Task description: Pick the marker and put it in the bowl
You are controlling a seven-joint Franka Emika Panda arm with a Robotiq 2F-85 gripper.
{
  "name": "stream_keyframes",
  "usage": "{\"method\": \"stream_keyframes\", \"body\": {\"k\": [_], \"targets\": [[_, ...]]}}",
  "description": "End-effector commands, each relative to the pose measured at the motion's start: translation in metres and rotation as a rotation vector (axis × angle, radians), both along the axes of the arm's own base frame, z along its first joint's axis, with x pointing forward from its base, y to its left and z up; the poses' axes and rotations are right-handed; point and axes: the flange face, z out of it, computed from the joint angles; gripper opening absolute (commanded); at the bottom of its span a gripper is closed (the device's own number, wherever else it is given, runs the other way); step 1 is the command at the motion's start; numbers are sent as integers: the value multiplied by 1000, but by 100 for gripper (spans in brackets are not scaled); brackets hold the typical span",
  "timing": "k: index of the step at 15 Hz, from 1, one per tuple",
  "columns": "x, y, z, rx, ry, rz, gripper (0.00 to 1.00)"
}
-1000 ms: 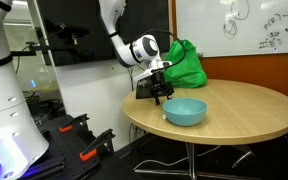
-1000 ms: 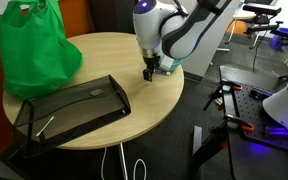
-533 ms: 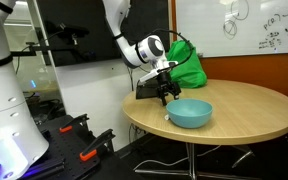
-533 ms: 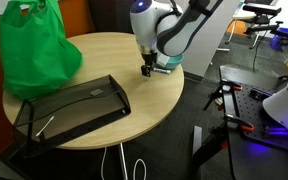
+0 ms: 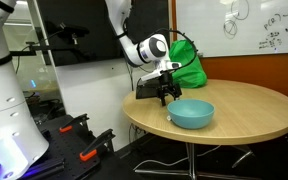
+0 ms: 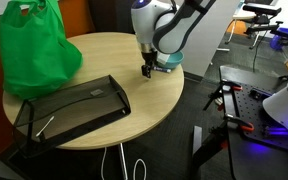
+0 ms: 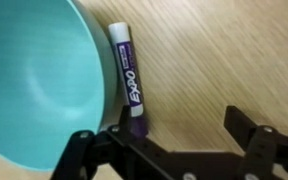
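Note:
The light teal bowl [image 7: 39,85] fills the left of the wrist view and stands near the table's front edge in an exterior view [image 5: 191,113]. The marker [image 7: 127,80], whitish with a dark purple-blue end, lies flat on the wood right against the bowl's outer rim. My gripper [image 7: 179,128] is open and empty just above the table. Its left finger is at the marker's dark end and its right finger is well to the right. In both exterior views the gripper [image 5: 167,97] [image 6: 148,72] hangs low beside the bowl. There the marker is small but visible.
A bright green bag [image 5: 189,62] [image 6: 34,45] stands on the round wooden table [image 6: 104,55] behind the gripper. A black mesh tray [image 6: 69,108] lies near the table's edge. The robot's base stands on a separate black table, and cables lie on the floor around the wooden table.
The gripper has shifted slightly sideways along the table near the bowl. The bowl looks nudged a little the same way. The gripper stays open.

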Motion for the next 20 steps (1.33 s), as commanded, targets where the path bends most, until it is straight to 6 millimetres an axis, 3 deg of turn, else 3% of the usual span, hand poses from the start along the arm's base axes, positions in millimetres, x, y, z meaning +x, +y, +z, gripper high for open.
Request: {"method": "stream_keyframes", "body": {"k": [1, 10, 20], "targets": [[5, -6, -7, 39, 33, 21, 100], [13, -21, -17, 91, 53, 64, 96], [16, -44, -9, 223, 98, 88, 19]]}}
